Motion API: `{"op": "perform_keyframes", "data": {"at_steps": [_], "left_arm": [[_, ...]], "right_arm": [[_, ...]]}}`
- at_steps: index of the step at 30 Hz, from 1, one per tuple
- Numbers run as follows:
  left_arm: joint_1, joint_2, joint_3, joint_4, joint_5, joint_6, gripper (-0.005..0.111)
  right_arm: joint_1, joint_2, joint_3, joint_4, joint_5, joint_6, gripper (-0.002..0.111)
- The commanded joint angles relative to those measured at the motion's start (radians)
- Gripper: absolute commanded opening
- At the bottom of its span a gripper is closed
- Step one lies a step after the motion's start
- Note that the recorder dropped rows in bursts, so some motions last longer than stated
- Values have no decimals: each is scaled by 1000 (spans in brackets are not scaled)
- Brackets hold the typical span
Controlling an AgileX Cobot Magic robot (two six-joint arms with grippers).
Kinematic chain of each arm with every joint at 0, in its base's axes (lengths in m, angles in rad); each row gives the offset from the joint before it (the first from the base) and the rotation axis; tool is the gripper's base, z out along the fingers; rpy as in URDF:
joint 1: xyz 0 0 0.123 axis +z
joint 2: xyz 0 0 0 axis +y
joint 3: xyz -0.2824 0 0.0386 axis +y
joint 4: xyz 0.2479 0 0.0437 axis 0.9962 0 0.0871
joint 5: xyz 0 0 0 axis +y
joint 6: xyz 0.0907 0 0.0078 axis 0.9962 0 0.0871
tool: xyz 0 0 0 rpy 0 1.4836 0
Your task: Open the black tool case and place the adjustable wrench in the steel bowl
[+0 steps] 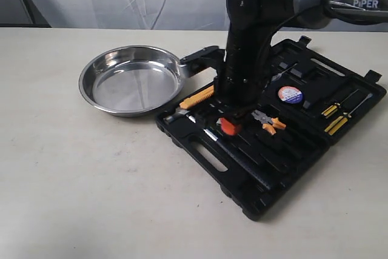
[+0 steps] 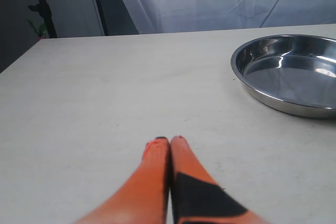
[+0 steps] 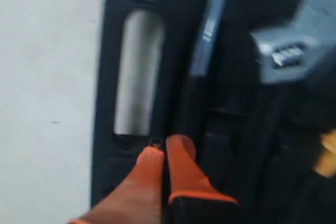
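Note:
The black tool case (image 1: 242, 174) lies open on the table, its tools showing in their recesses. To its left, touching its corner, sits the steel bowl (image 1: 130, 80), with nothing in it; the left wrist view has it too (image 2: 286, 72). My right gripper (image 1: 231, 125) is above the case with its orange fingers shut on nothing. In the right wrist view it (image 3: 165, 148) hovers beside the slot handle (image 3: 137, 72). The adjustable wrench (image 3: 286, 56) lies apart from it, silver head blurred; the arm hides it in the exterior view. My left gripper (image 2: 169, 140) is shut over bare table, left of the bowl.
Other tools fill the case: a hammer (image 1: 180, 115), a yellow utility knife (image 1: 197, 96), orange-handled pliers (image 1: 270, 122), a round tape roll (image 1: 290, 94) and screwdrivers (image 1: 336, 116) in the lid. Pale tabletop (image 1: 91, 174) spreads in front and to the left.

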State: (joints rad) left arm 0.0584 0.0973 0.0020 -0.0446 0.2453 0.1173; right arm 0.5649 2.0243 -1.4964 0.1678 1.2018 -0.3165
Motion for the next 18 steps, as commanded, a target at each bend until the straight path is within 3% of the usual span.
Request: {"op": "perform_keyframes", "data": {"at_steps": [1, 5, 7, 8, 11, 13, 15, 18], "left_arm": [[2, -4, -2, 6, -13, -5, 0], [2, -4, -2, 6, -13, -5, 0], [2, -4, -2, 6, -13, -5, 0], [2, -4, -2, 6, -13, -5, 0], [2, -4, -2, 6, -13, -5, 0], [2, -4, -2, 6, -13, -5, 0], [2, -4, -2, 6, -13, -5, 0], [2, -4, -2, 6, -13, -5, 0]], "right_arm": [[-13, -90, 38, -189, 19, 157, -1], [-90, -115, 66, -219, 19, 223, -1], [-162, -115, 94, -254, 19, 266, -1], [-244, -115, 132, -257, 19, 276, -1], [-357, -117, 232, -159, 19, 266, -1], [-351, -142, 337, -50, 19, 184, -1], [-275, -159, 436, 82, 3, 64, -1], [-191, -159, 441, 134, -93, -15, -1]]}}
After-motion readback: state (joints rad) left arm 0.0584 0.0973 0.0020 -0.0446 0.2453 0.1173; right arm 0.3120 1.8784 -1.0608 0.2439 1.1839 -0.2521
